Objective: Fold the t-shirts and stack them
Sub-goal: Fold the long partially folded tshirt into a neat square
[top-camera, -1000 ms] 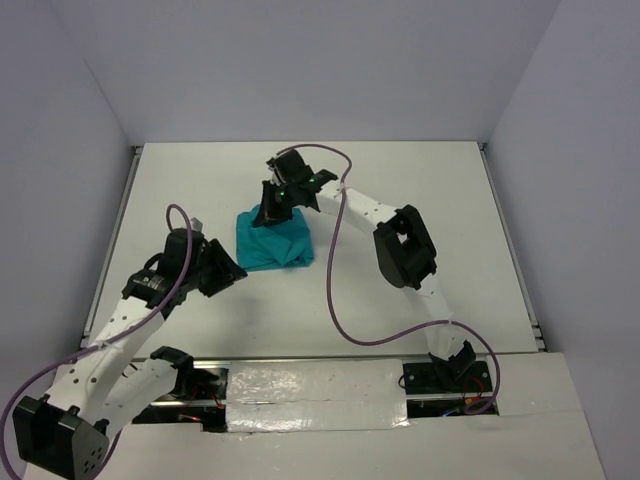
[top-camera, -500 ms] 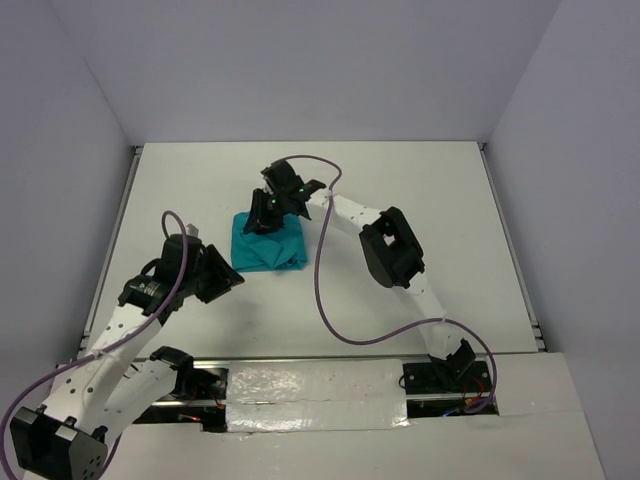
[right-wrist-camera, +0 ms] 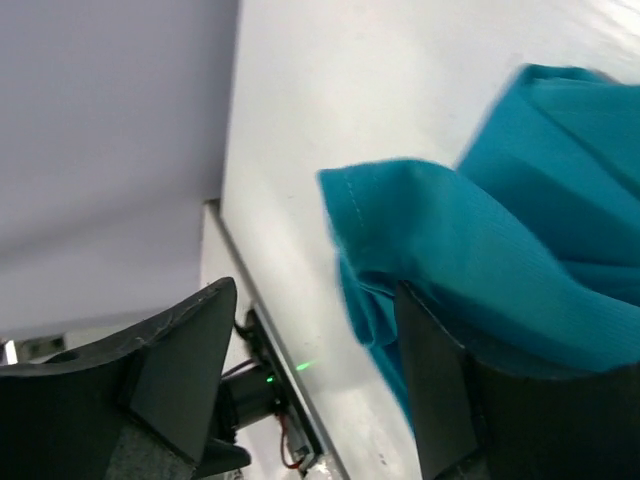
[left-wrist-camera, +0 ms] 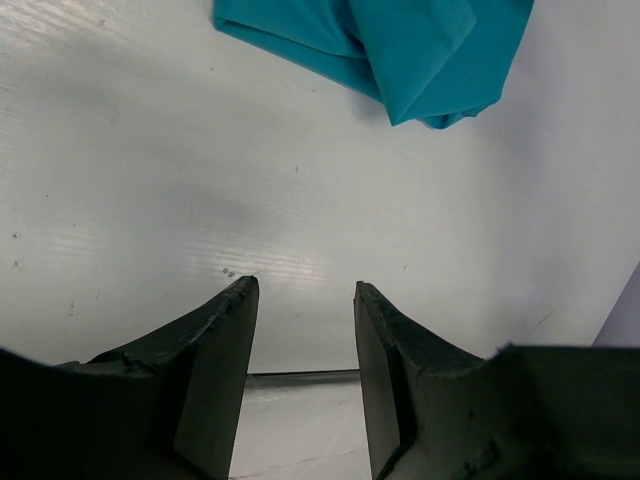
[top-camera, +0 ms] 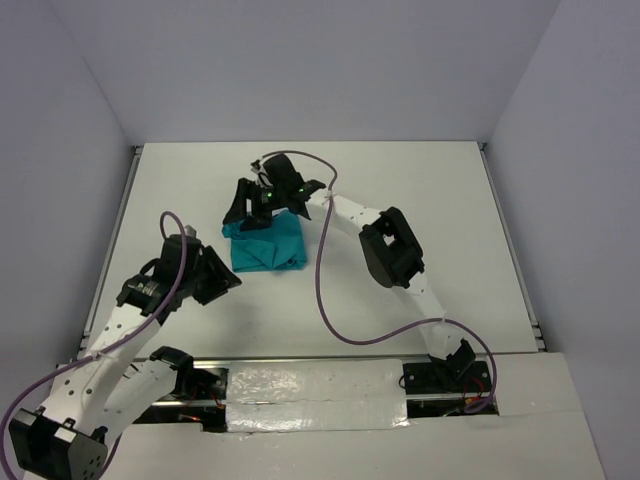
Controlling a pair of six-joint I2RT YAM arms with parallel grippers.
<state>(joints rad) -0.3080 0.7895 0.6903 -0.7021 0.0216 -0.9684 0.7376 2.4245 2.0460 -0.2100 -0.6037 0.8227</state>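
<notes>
Left gripper (left-wrist-camera: pixel 305 290): jaws open, empty. Teal t-shirt (top-camera: pixel 270 248) lies on desk (top-camera: pixel 430 190) ahead-right of them, folded, near-square, long axis unclear. Right gripper (top-camera: pixel 245 212): jaws open at shirt's far-left edge, shifted left since earlier; shirt dragged slightly left.

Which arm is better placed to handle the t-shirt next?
Right, probably: the right pincer open at the far-left corner of the teal t-shirt, cloth beside one finger. The left pincer open over bare table, off the cloth.
</notes>
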